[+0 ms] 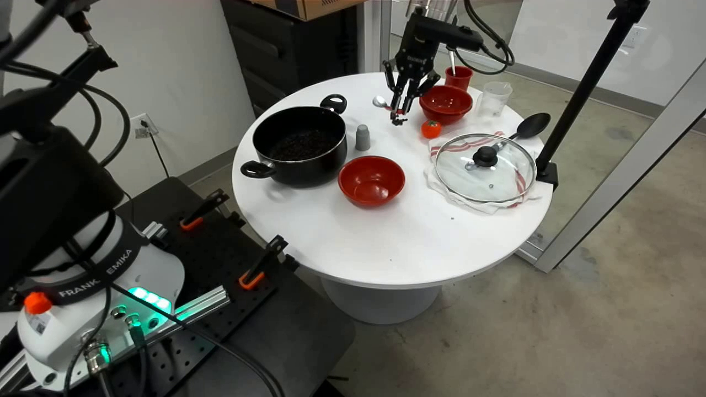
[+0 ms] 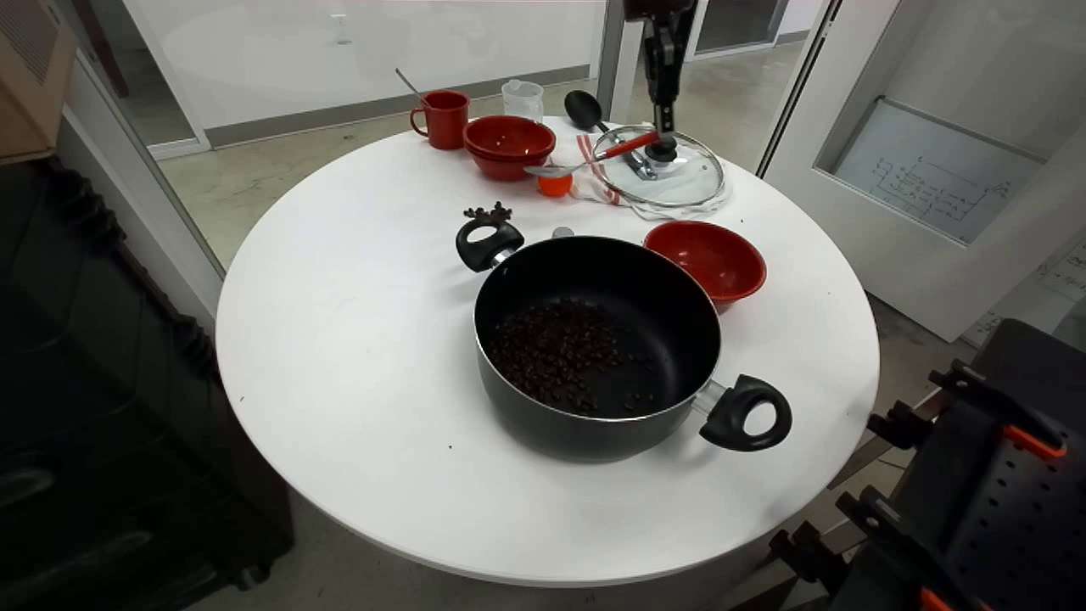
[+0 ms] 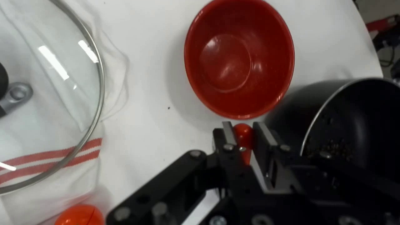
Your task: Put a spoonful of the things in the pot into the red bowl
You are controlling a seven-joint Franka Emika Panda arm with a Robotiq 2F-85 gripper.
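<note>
A black pot (image 1: 300,171) stands on the white table and also shows in an exterior view (image 2: 585,437) and the wrist view (image 3: 300,100). Small dark bean-like things (image 2: 560,348) lie in it. An empty red bowl (image 1: 371,182) stands beside the pot, also seen in an exterior view (image 2: 713,259) and the wrist view (image 3: 239,59). My gripper (image 1: 404,106) is shut on the red handle of a spoon (image 2: 628,146), above the table. The spoon's metal head (image 1: 379,101) looks bare. In the wrist view, the handle's rounded end (image 3: 243,134) shows between the fingers; the head is hidden.
A glass lid (image 1: 485,171) lies on a striped towel (image 3: 62,200) with a black ladle (image 1: 532,125). A tomato (image 1: 431,129), stacked red bowls (image 2: 509,144), a red mug (image 2: 445,119), a clear jug (image 1: 493,98), a grey shaker-like piece (image 1: 362,137) and a dark lumpy piece (image 2: 488,212) stand around.
</note>
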